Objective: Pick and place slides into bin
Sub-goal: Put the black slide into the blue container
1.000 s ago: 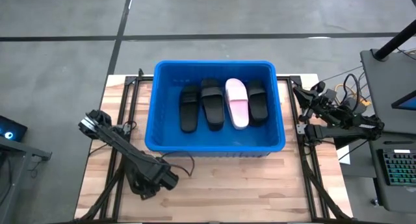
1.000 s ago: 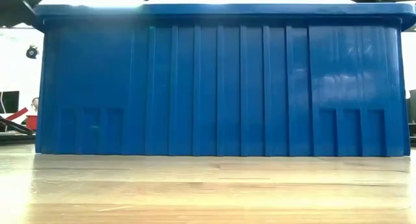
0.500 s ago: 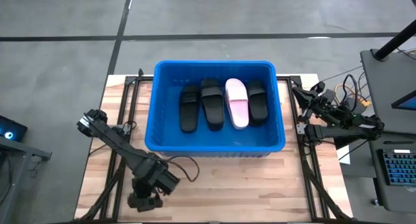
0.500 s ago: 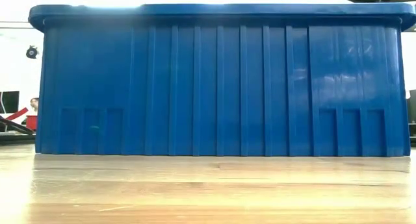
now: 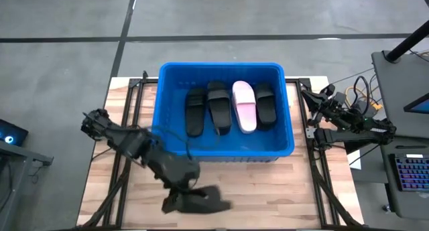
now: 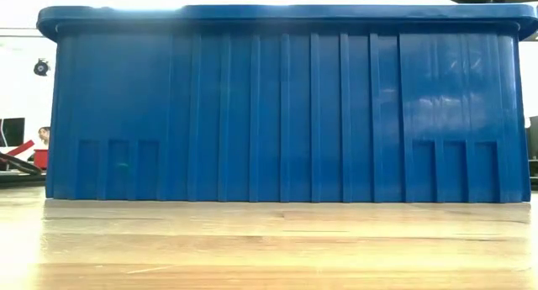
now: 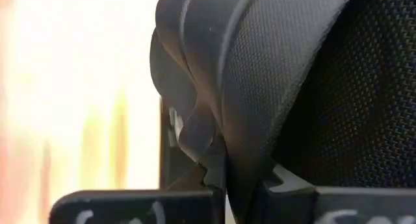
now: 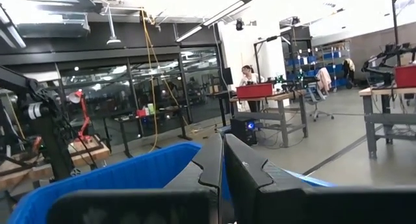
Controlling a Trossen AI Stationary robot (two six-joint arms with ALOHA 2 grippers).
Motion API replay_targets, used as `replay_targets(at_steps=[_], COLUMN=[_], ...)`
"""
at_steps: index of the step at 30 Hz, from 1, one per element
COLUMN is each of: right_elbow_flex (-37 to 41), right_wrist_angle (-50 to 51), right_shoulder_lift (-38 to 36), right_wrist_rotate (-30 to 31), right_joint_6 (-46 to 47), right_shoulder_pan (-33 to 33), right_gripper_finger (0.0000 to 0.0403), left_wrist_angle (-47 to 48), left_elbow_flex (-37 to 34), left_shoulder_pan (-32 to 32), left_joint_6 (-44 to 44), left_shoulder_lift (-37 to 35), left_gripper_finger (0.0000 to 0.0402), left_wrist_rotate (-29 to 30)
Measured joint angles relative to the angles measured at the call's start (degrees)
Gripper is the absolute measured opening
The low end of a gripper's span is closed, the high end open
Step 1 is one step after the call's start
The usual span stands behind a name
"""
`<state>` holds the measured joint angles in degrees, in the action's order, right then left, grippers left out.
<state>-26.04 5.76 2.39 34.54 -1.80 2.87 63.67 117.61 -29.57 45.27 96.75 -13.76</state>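
1. Looking down on the wooden table (image 5: 268,191), we take the blue bin (image 5: 221,147) as our landmark; it sits at the table's middle toward the far edge.
2. Inside the bin we count four slides side by side: three black slides (image 5: 219,107) and one pink slide (image 5: 244,106), the pink one third from the left.
3. Our left gripper (image 5: 175,203) is on the near side of the bin, out over the bare wood, its fingers clamped on a black slide (image 5: 204,200) that lies blurred just beside it, outside the bin. Its wrist view is filled by black textured strap (image 7: 312,87).
4. Our right gripper (image 5: 310,97) waits beside the bin's right wall, fingers pressed together, holding nothing.
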Motion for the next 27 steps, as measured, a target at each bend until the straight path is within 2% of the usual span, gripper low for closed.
replay_targets(at_steps=[3,7,14,17,20,23,27], right_elbow_flex=[0.0,0.0,0.0,0.0,0.0,0.0,0.0], right_wrist_angle=[0.0,0.0,-0.5,-0.5,-0.5,-0.5,-0.6], right_shoulder_lift=[0.0,0.0,0.0,0.0,0.0,0.0,0.0], right_wrist_rotate=[0.0,0.0,0.0,0.0,0.0,0.0,0.0], right_joint_6=[1.7,3.0,4.7,6.3,8.0,8.3,9.1], right_shoulder_pan=[0.0,0.0,0.0,0.0,0.0,0.0,0.0], right_gripper_finger=[0.0009,0.0009,0.0009,0.0009,0.0008,0.0009,0.0009], left_wrist_angle=[-3.7,-3.5,-2.7,1.3,8.1,13.1,14.8], left_elbow_flex=[4.2,8.8,10.0,9.6,9.6,8.4,3.7], left_shoulder_pan=[0.9,1.5,3.7,6.5,11.3,16.9,23.3], left_joint_6=[-5.8,-14.4,-34.5,-37.5,-36.6,-34.9,-35.2], left_shoulder_lift=[-0.1,-0.2,-0.3,-0.3,0.0,0.2,0.2], left_gripper_finger=[0.0000,0.0000,0.0000,0.0000,0.0000,0.0000,0.0000], left_wrist_rotate=[6.0,16.2,47.7,58.0,62.4,63.2,63.6])
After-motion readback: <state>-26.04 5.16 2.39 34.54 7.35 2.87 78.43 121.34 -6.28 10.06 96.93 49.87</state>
